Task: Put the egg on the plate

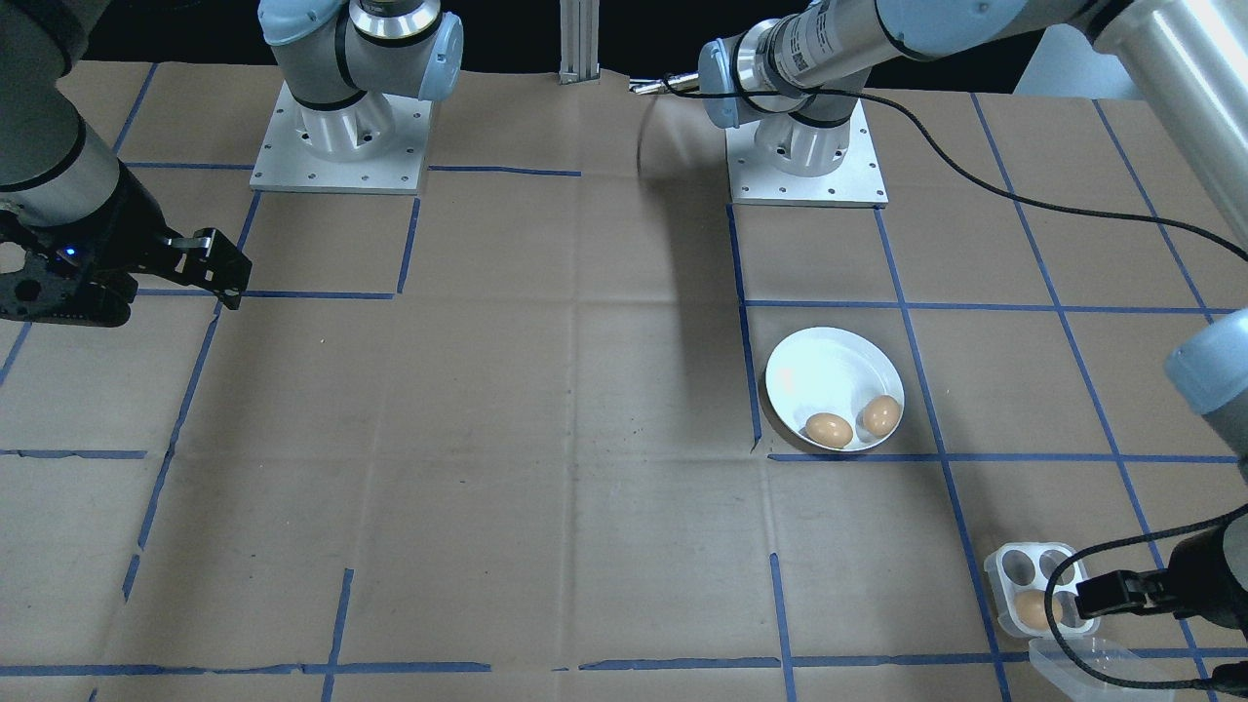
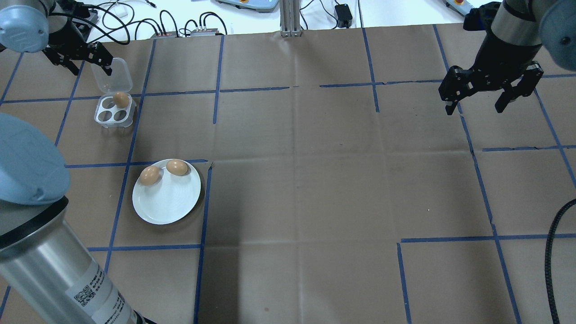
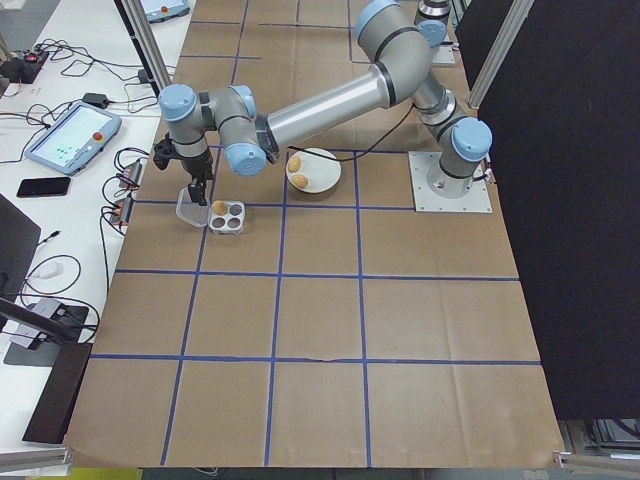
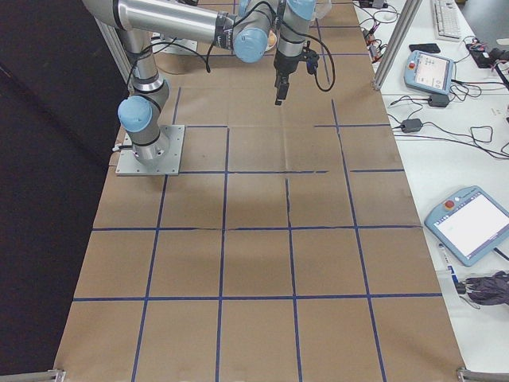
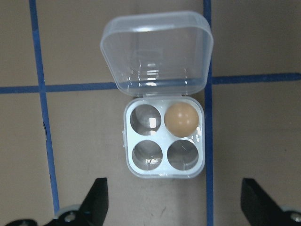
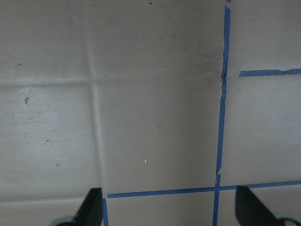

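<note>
A smooth, round white plate (image 2: 167, 198) sits near the worktop's (image 2: 315, 189) left edge, two matte brown eggs (image 2: 149, 175) touching its far rim. Beyond it a translucent four-hole egg tray (image 2: 114, 111) holds one brown egg (image 5: 181, 117), its clear lid (image 5: 156, 52) hinged back. The left gripper (image 2: 81, 56) hovers above it, spread wide and empty. The right gripper (image 2: 490, 90) hangs wide and empty by the right edge.

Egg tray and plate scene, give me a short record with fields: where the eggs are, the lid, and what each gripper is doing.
eggs on plate: two brown eggs near the rim of the plate
egg in tray: one egg in the egg tray, three cups empty
lid: clear lid open, lying flat behind the tray
left gripper: left gripper open, empty, above the tray
right gripper: right gripper open, empty, over bare table
</note>
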Available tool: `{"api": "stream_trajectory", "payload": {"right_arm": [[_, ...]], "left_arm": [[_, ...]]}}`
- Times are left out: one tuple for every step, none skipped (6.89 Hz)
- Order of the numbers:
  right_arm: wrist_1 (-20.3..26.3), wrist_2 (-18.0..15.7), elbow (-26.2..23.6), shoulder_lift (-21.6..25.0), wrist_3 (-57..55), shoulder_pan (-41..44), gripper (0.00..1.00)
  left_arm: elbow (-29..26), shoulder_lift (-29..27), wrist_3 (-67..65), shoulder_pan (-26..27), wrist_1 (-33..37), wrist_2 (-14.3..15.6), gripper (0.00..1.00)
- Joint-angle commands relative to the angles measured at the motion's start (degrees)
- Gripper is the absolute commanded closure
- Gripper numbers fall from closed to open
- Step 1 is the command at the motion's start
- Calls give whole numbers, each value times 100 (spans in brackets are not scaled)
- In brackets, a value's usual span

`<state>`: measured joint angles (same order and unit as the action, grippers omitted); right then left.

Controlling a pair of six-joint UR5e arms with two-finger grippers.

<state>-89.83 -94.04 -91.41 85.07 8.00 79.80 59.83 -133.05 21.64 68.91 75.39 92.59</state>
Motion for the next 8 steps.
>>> {"api": "stream_trajectory", "payload": {"right_arm": [[-9,0,0,1,0,0,0],[-9,0,0,1,0,0,0],[0,0,0,1,0,0,0],[0,0,0,1,0,0,0],[0,0,0,1,0,0,0],[0,0,0,1,0,0,0],[0,0,0,1,0,0,0],[0,9,0,1,0,0,0]], "left_arm": [[-104,-519,-596,131,-24,-22,0],[1,-581,-626,184,-24,-4,1],[142,-617,-643,228,-24,13,1],[213,-530,-618,220,-24,40,1],[213,-520,-617,211,2,40,1],[205,-485,-591,176,72,49,1],[205,-459,-591,141,81,49,1],[205,-459,-582,141,116,40,1]]}}
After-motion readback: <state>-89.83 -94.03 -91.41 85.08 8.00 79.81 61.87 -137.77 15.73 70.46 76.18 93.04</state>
